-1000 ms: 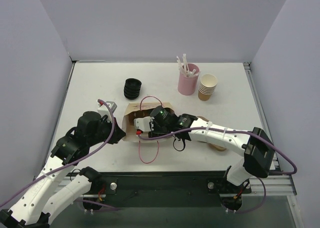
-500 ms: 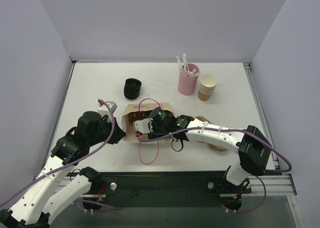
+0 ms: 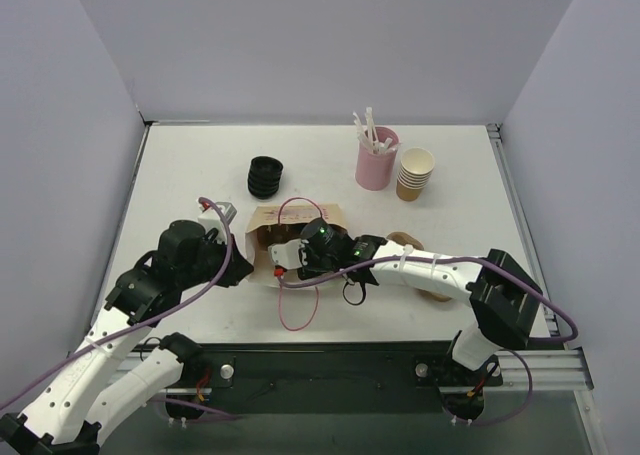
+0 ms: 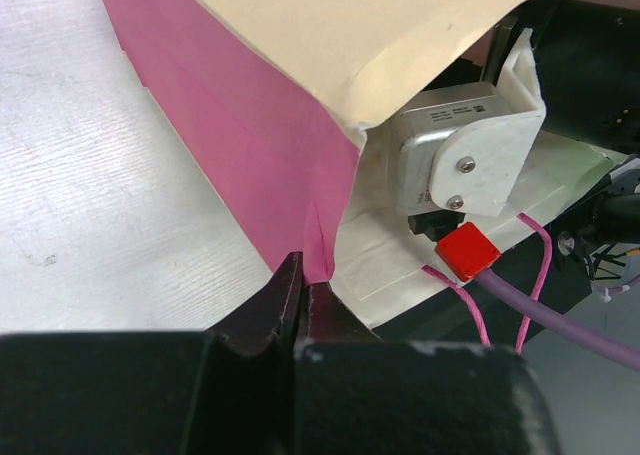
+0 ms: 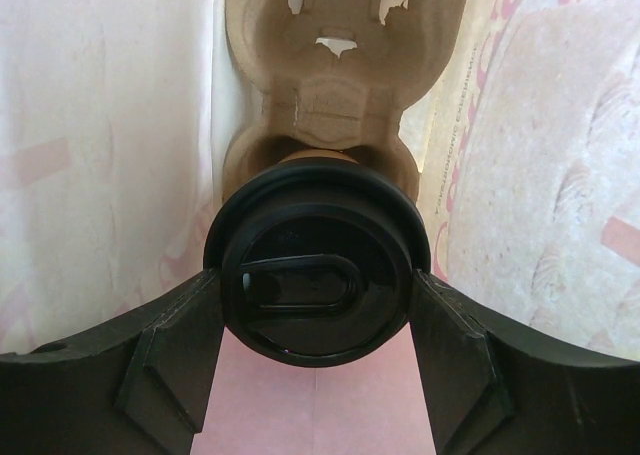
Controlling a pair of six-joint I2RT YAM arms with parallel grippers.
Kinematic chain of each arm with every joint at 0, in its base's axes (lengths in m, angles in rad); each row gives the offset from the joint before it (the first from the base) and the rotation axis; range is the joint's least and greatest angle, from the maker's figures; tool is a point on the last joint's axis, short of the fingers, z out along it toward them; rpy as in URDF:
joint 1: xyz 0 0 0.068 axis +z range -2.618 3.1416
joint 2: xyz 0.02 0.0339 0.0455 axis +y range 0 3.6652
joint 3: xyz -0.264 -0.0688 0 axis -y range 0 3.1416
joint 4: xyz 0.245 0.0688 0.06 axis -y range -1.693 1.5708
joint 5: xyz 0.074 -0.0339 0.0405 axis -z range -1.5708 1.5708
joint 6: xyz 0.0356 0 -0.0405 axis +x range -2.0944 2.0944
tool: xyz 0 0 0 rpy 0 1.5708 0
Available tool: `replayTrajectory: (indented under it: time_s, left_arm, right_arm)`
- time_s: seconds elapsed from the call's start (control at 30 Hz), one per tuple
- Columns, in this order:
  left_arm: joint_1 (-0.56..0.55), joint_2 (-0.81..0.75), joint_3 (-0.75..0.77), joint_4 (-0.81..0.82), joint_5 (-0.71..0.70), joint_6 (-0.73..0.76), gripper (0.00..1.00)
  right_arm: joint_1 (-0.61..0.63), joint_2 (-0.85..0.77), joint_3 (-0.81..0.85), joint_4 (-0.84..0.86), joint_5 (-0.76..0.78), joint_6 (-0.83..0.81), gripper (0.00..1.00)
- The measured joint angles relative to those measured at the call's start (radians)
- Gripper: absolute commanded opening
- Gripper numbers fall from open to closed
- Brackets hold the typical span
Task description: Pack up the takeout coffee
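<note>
A robotics lab test cell: 2 white arms, the left arm (image 3: 150,285) and the right arm (image 3: 440,273), trail purple cables (image 3: 562,320) from a metal frame (image 3: 565,375) at the edge of a white table (image 3: 180,170). 3 bare pale walls (image 3: 320,45) box it in. The props are café stock: a paper bag (image 3: 262,233), stacked paper cups (image 3: 415,175), black lids (image 3: 265,177) and a pink cup of stirrers (image 3: 376,163).

Glossy black plastic on the takeout coffee (image 5: 315,275) lid, catching the light. Cup carrier (image 5: 335,75): rough, matt moulded pulp. Paper bag (image 4: 400,35): smooth matt paper, cream and pink faces. Table (image 4: 90,195) is white and faintly grained. The right gripper (image 5: 315,325) has dull black plastic fingers (image 5: 170,365).
</note>
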Motion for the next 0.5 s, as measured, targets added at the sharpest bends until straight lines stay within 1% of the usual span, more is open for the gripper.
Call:
replayTrajectory:
  time_s: [0.23, 0.5]
  left_arm:
    - [0.0, -0.001, 0.0, 0.0, 0.002, -0.008, 0.0]
    - [0.0, -0.002, -0.016, 0.007, 0.002, -0.025, 0.0]
  right_arm:
    - [-0.004, 0.013, -0.02, 0.056, 0.006, -0.007, 0.48]
    - [-0.016, 0.031, -0.017, 0.078, 0.007, 0.0, 0.49]
